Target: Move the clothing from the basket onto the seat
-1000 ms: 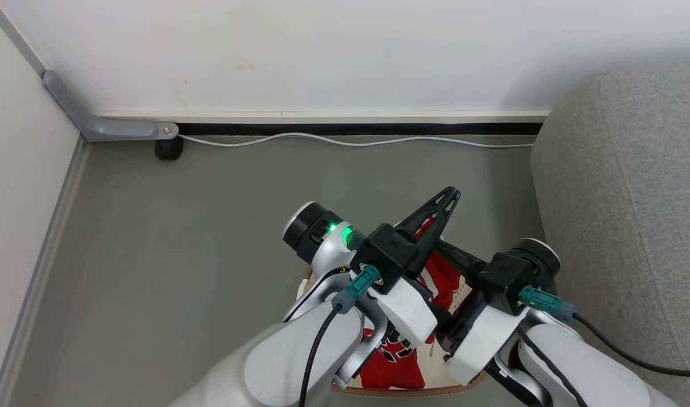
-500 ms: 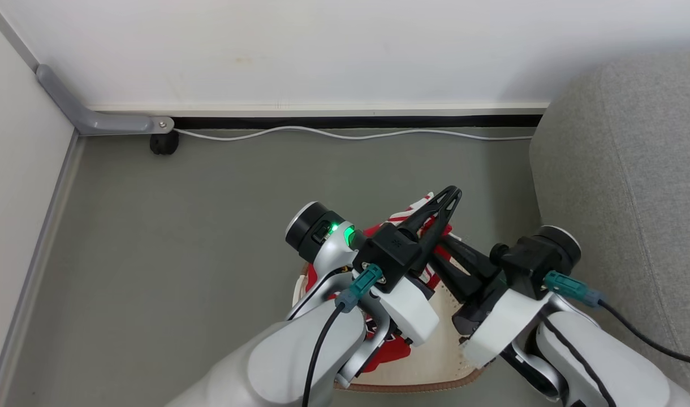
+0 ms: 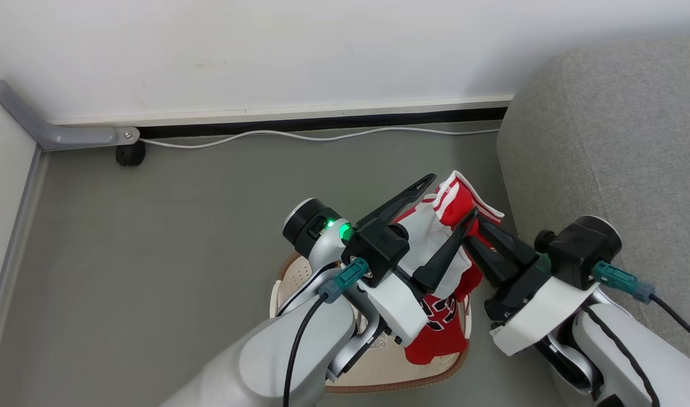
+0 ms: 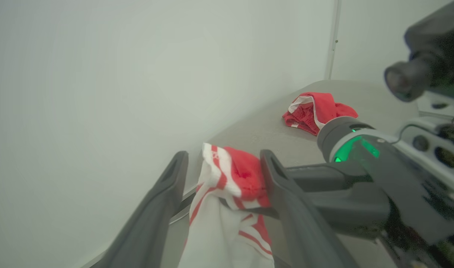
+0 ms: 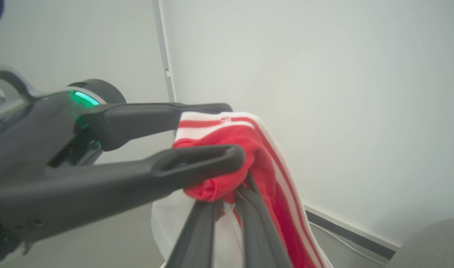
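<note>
Head looks down; 2 wrist views closely share the clothing [image 4: 242,175].

Bare floor [image 3: 181,226] lies open left and far; the seat [image 3: 605,141] bulks right, wall [image 3: 266,51] and cable [image 3: 254,133] far.

left pincer [image 3: 451,196]: shut→spread | right pincer [image 3: 476,226]: wide→clamped on clothing [image 3: 435,240] | clothing: lifted higher above basket [image 3: 288,277]

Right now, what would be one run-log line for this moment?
left hand: open around shirt | right hand: shut on shirt | shirt: hanging over basket, not on sofa
</note>
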You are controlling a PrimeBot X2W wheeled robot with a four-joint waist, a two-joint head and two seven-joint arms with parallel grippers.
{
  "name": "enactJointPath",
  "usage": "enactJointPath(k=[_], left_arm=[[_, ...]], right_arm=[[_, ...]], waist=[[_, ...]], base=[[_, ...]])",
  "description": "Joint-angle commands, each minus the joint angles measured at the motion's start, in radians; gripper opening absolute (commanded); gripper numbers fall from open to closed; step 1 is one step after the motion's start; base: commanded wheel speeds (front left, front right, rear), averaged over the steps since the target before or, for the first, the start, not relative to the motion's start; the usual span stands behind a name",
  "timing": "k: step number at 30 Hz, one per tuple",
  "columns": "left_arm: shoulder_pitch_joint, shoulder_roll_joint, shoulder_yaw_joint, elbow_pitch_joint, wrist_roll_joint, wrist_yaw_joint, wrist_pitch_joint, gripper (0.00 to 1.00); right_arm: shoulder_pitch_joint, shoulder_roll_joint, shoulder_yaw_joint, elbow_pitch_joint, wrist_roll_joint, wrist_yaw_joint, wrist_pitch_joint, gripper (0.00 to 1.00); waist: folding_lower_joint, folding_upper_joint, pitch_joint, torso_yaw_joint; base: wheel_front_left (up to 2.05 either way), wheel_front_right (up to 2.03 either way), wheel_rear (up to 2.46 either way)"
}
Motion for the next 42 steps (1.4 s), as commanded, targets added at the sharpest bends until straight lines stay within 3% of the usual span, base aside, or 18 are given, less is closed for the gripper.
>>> enactJointPath(k=[1, 27, 42], left_arm=[[0.009, 0.018, 0.033, -0.010, 0.007, -0.013, -0.001, 1.00], [0.133, 0.048, 0.149, -0.001, 0.053, -0.146, -0.001, 1.00], [0.201, 0.049, 0.221, -0.018, 0.082, -0.196, -0.001, 1.00]], right_arm=[[0.007, -0.009, -0.015, -0.039, 0.009, 0.001, -0.006, 0.00], [-0.018, -0.008, -0.071, -0.049, 0.035, 0.001, -0.006, 0.00], [-0.069, -0.012, -0.098, -0.091, 0.055, 0.001, -0.006, 0.00]], waist=[[0.0000, 0.0000, -0.003, -0.009], [0.0000, 0.0000, -0.061, -0.184], [0.0000, 0.0000, -0.081, -0.357]], base=[[0.00, 0.00, 0.00], [0.00, 0.00, 0.00], [0.00, 0.00, 0.00]])
